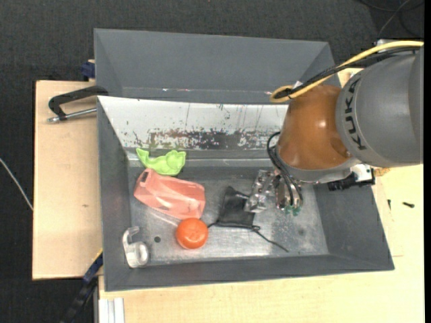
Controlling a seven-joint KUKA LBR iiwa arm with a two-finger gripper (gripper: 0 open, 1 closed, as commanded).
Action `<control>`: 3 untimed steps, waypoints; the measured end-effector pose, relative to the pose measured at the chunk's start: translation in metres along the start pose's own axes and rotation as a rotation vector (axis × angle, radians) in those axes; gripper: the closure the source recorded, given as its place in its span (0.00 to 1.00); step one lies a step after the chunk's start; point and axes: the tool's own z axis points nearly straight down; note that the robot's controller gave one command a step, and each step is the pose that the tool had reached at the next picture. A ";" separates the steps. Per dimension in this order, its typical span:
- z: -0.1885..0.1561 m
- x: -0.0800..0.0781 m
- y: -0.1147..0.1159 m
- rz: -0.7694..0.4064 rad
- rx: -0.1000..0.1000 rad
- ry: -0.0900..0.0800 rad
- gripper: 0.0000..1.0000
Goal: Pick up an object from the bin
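Observation:
My gripper (259, 199) hangs low in the middle of the bin, just right of a flat black piece (234, 211) with a thin black cord trailing toward the front right. Its metal fingers touch or nearly touch that piece's right edge. An orange ball (192, 233) lies left of the black piece near the front. A pink see-through packet (169, 194) lies further left.
A lime green crumpled thing (163, 161) sits by the back wall at the left. A small clear and silver cup-like thing (135, 249) lies in the front left corner. The arm with its orange cover comes in over the bin's right side.

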 end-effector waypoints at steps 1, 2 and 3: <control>-0.043 0.005 0.005 0.019 0.000 -0.002 1.00; -0.076 0.006 0.005 0.041 -0.001 -0.003 1.00; -0.098 0.011 0.003 0.050 -0.001 -0.003 1.00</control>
